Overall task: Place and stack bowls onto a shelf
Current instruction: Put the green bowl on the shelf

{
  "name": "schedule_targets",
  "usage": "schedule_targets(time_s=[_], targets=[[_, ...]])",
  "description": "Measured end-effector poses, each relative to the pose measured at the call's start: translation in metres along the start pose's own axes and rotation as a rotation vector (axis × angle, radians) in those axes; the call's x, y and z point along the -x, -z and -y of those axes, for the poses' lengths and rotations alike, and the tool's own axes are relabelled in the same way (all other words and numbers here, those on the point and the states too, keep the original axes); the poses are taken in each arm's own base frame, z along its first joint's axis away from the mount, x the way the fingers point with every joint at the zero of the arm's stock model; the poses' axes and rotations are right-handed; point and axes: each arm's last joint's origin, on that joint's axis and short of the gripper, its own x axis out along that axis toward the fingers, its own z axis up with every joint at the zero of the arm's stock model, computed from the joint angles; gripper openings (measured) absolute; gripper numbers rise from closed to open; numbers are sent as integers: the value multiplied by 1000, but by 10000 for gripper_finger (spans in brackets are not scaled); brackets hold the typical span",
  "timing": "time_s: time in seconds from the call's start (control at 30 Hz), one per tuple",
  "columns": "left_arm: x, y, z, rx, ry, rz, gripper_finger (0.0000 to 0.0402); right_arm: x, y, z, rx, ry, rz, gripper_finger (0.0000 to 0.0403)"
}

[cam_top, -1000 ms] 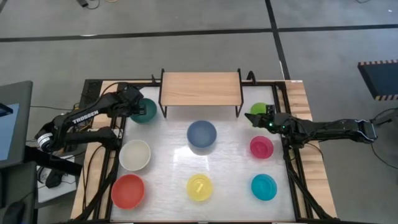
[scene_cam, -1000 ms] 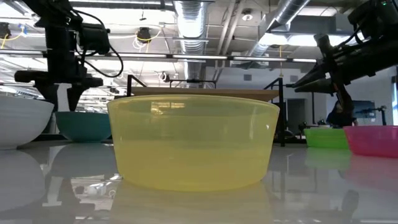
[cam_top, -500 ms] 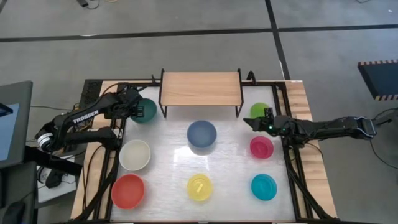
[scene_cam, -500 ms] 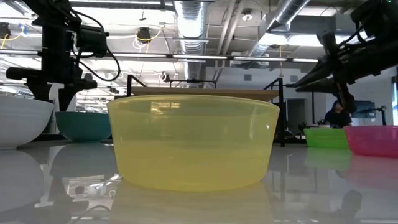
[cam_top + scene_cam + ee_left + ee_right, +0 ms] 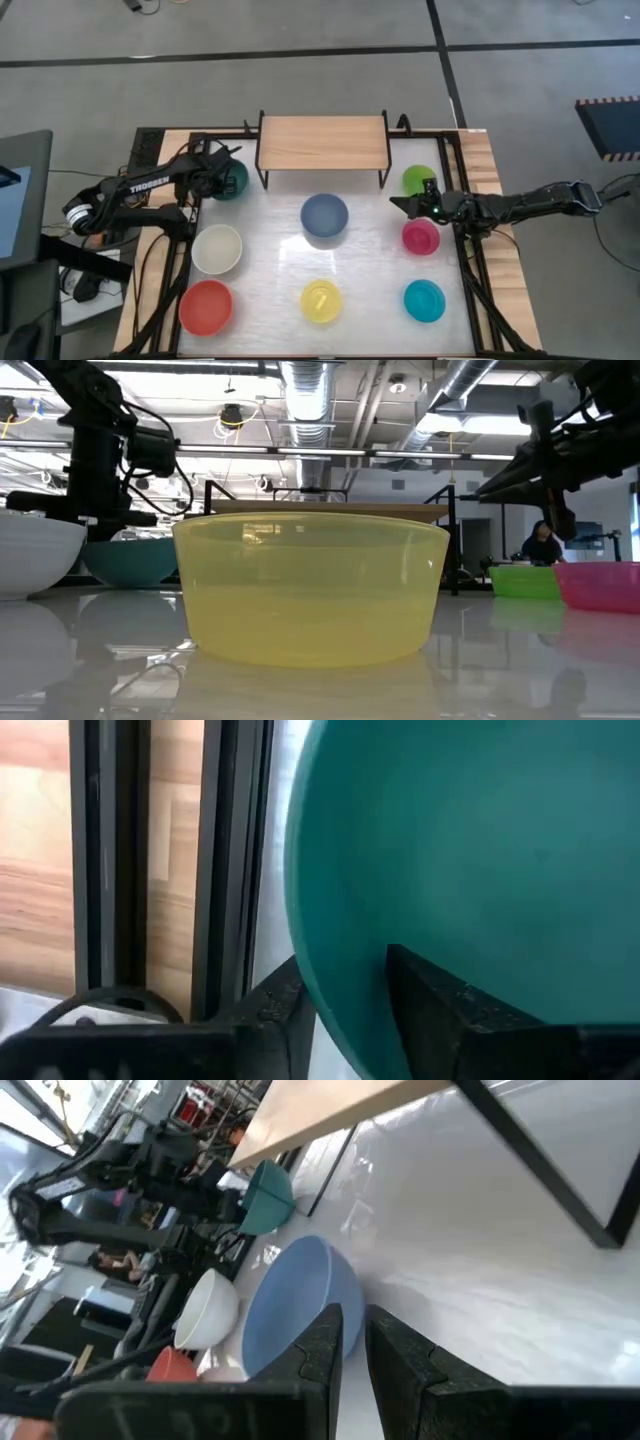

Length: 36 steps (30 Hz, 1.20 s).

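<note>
Left gripper (image 5: 222, 181) reaches low over the teal bowl (image 5: 235, 178) just left of the shelf (image 5: 322, 140), fingers (image 5: 430, 1010) straddling its rim (one inside, one outside), grip not clearly tight. Right gripper (image 5: 398, 202) stretches in level between lime green bowl (image 5: 417, 178) and pink bowl (image 5: 420, 236), fingers nearly together, empty. Low view's yellow bowl (image 5: 312, 585) hides most of the table.

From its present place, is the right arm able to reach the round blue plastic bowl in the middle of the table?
Probably yes. The right hand hangs beside the lime green bowl, and only bare white tabletop lies between it and the round blue plastic bowl. Nothing stands in the way.
</note>
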Motion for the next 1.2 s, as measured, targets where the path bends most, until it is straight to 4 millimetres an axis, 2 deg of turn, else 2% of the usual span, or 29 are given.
schedule_targets(time_s=[0.3, 0.5, 0.67, 0.83, 1.03, 1.1, 1.2], targets=[[12, 5, -1, 15, 73, 60, 8, 5, 10, -6, 6, -47, -66, 76], [37, 11, -13, 50, 113, 125, 0, 9, 15, -9, 15, -51, -40, 76], [77, 8, -22, 19, 160, 218, 0, 10, 16, -9, 20, -51, -31, 76], [138, -4, -20, -98, 337, 435, 0, 10, 16, -10, 13, -49, -16, 75], [207, -24, -17, -92, 456, 700, 0, 10, 14, -12, -7, -59, 25, 75], [223, -30, -13, -96, 470, 756, 0, 10, 13, -13, -17, -72, 33, 75], [235, -40, 1, -115, 477, 798, 0, 10, 12, -15, -30, -88, 45, 75]])
